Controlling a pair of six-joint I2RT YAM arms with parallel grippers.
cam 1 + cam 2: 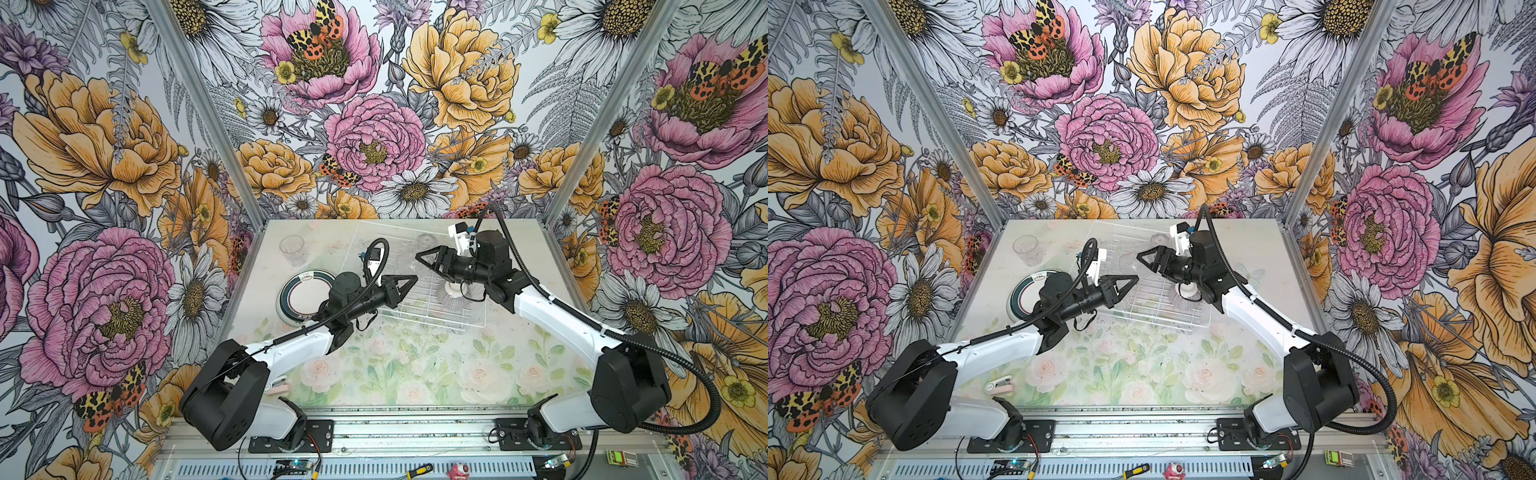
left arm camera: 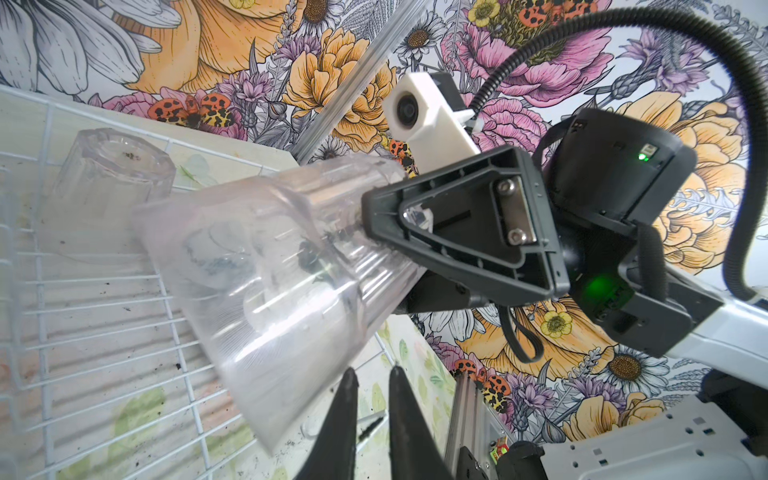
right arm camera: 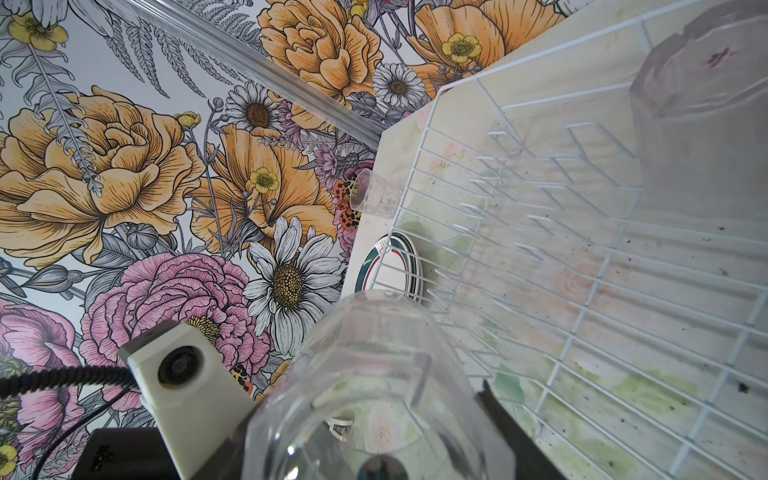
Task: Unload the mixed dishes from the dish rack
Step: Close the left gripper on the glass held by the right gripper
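Observation:
The white wire dish rack [image 1: 436,320] lies at the back middle of the table in both top views. My right gripper [image 1: 419,254] hangs over it, shut on a clear glass tumbler [image 2: 270,270] that lies sideways between its fingers [image 3: 511,432]. Just in front and to the left, my left gripper [image 1: 413,278] points at the held tumbler. Its fingertips [image 2: 395,378] are almost together with nothing between them, and the tumbler's rim passes beside them. Another tumbler [image 1: 426,241] stands upside down at the rack's far end. A ribbed glass bowl [image 1: 451,297] sits in the rack under my right arm.
A white plate with a dark rim [image 1: 301,295] lies on the table left of the rack, partly under my left arm. An upright clear tumbler [image 1: 293,249] stands at the far left. A small white-and-pink object [image 1: 278,384] lies near the left arm's base. Floral walls enclose three sides.

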